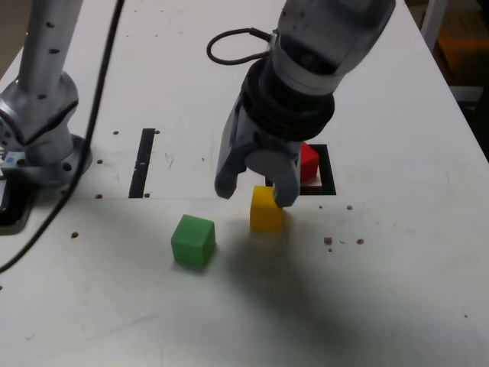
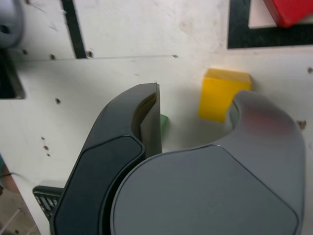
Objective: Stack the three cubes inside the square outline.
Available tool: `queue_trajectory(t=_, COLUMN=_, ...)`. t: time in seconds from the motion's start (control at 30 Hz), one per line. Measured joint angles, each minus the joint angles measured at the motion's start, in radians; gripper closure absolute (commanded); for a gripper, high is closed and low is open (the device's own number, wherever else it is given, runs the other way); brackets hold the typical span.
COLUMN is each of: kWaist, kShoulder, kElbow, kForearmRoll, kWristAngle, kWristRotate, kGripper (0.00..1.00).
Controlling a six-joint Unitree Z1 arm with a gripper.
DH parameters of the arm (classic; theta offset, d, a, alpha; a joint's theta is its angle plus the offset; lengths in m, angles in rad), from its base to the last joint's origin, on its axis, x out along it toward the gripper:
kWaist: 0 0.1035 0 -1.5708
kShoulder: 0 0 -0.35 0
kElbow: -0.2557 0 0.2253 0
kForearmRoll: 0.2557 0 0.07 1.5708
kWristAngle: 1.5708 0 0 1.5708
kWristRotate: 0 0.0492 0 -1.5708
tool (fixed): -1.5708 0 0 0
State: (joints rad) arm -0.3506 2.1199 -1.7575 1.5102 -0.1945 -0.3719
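Where gripper (image 1: 256,191) blocks | red cube (image 1: 309,162) half hidden | green cube (image 2: 164,125) barely visible

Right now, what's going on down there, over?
Fingers open, empty, over the yellow cube. Red cube inside the square outline; green cube loose, apart. Nothing in the way.

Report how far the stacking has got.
Done: the red cube sits inside the square outline.
In hand: the gripper is above the yellow cube, jaws apart, with neither finger against the cube. The cube is not clamped and appears to rest on the table just outside the outline.
Left: grasp the yellow cube and place it on red, then fetch the green cube, which stands apart.
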Motion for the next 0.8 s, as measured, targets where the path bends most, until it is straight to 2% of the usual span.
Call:
queue_trajectory(t=0.07, kWaist=0.0, kShoulder=-0.019, kElbow=-0.007, kForearmRoll=0.007, kWristAngle=0.004, kWristRotate=-0.001, kGripper=0.64)
queue_trajectory(t=0.4, kWaist=0.0, kShoulder=-0.019, kElbow=-0.022, kForearmRoll=0.004, kWristAngle=0.014, kWristRotate=0.019, kGripper=0.36)
queue_trajectory(t=0.53, kWaist=0.0, kShoulder=-0.019, kElbow=-0.015, kForearmRoll=-0.005, kWristAngle=0.013, kWristRotate=0.039, kGripper=0.27)
queue_trajectory(t=0.67, kWaist=0.0, kShoulder=-0.019, kElbow=0.015, kForearmRoll=-0.025, kWristAngle=-0.003, kWristRotate=0.079, kGripper=0.23)
queue_trajectory(t=0.8, kWaist=0.0, kShoulder=-0.019, kElbow=0.078, kForearmRoll=-0.082, kWristAngle=-0.03, kWristRotate=0.108, kGripper=0.22)
